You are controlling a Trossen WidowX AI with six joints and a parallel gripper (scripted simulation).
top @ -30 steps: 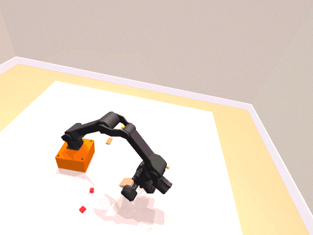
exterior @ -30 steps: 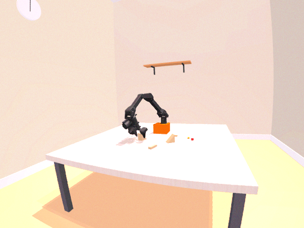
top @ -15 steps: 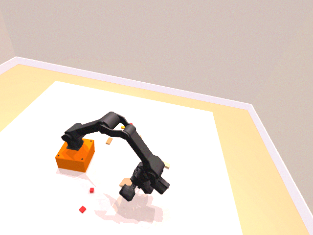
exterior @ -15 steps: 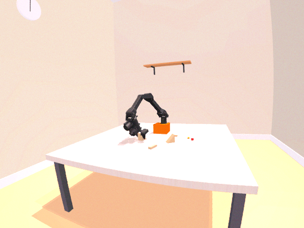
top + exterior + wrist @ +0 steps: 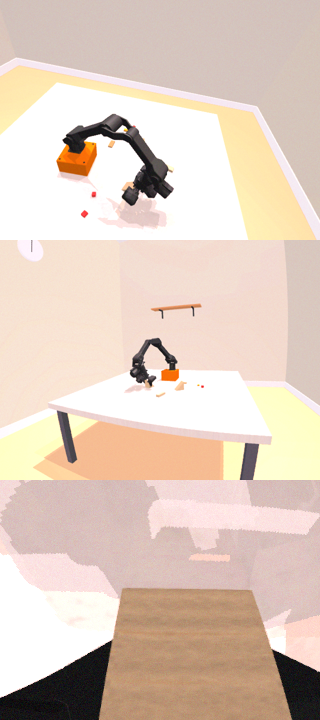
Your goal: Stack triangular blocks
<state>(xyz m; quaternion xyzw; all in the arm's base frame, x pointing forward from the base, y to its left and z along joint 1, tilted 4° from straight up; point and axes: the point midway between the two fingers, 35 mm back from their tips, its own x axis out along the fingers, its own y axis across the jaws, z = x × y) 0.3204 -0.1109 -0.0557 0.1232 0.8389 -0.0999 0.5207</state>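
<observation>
Pinching one triangular block (image 5: 127, 186) (image 5: 148, 384) (image 5: 192, 655) in the claw (image 5: 138, 192) (image 5: 147, 381) (image 5: 184, 650); beyond the claw, showing the other triangular block (image 5: 180, 386) plainly in exterior view, but not in wrist view.

Our arm (image 5: 140, 148) (image 5: 163, 349) rises from its base, bends over at the elbow (image 5: 112, 122) (image 5: 155, 342), then slopes down to the wrist (image 5: 158, 169) (image 5: 137, 360), approx. an upside-down V. Our claw (image 5: 136, 190) (image 5: 147, 381) is tilted, pointing down twd the worktop (image 5: 206, 405), low over it; can't tell if it touches. Its fingers are part-closed, clamped w/ something btwn them, one each side in the wrist cam view.
</observation>
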